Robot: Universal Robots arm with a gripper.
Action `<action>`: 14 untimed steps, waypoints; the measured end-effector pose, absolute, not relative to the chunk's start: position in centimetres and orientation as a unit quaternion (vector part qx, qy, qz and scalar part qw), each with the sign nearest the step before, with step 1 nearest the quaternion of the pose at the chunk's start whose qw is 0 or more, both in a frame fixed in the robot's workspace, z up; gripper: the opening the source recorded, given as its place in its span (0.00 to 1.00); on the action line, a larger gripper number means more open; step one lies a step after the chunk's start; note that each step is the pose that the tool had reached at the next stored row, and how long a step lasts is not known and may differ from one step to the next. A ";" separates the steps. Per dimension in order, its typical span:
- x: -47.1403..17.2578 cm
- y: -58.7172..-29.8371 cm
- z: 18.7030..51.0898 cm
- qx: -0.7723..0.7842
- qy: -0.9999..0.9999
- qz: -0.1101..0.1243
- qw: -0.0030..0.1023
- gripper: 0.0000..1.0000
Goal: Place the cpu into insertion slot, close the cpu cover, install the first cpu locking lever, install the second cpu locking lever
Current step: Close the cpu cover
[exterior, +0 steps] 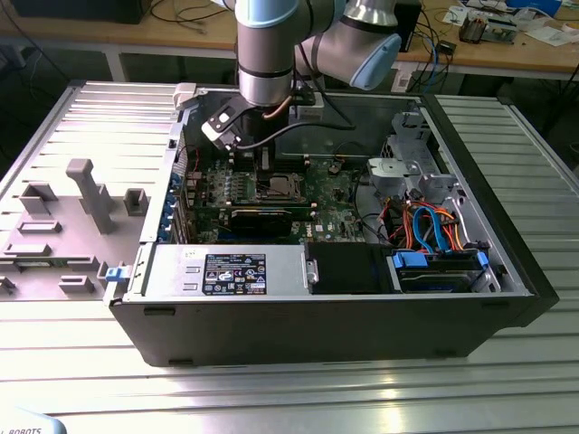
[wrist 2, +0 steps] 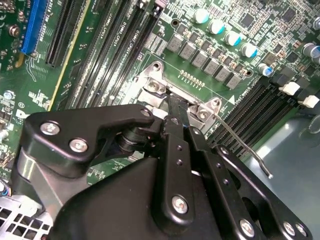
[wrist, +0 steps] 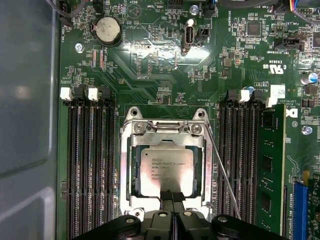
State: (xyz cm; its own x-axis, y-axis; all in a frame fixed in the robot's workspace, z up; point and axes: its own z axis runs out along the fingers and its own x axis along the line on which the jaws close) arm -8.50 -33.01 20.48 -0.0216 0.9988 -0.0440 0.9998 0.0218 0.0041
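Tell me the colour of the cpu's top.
Silvery grey; the cpu shows best in the first wrist view.

Workshop setting: a ribbed metal table [exterior: 271,398] with a wooden workbench [exterior: 172,36] behind it.
The table's silver-grey slats run across the near side of the exterior view and catch soft, pale glare from overhead light. On the exterior view's left, a grey moulded fixture plate [exterior: 63,226] with upright blocks lies on the table. The light wooden bench spans the far side. Loose cables [exterior: 185,13] trail over it, and small items, possibly electronics and papers [exterior: 493,25], clutter the far right. Beneath the bench the space [exterior: 54,72] is dark and shadowed.
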 end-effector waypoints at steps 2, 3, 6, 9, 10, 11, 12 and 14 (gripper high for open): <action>-8.5 -33.0 20.5 0.699 0.715 -0.014 0.017 0.11; -8.5 -33.0 20.5 0.699 0.715 -0.013 0.017 0.11; -8.5 -33.0 21.1 0.699 0.715 -0.013 0.017 0.11; -8.4 -33.0 21.1 0.699 0.715 -0.014 0.017 0.11; -8.2 -33.0 21.1 0.699 0.715 -0.014 0.017 0.11; -8.0 -33.0 21.1 0.699 0.715 -0.014 0.017 0.11; -7.7 -33.0 21.1 0.699 0.715 -0.014 0.017 0.11; -7.0 -33.0 21.1 0.699 0.715 -0.014 0.017 0.11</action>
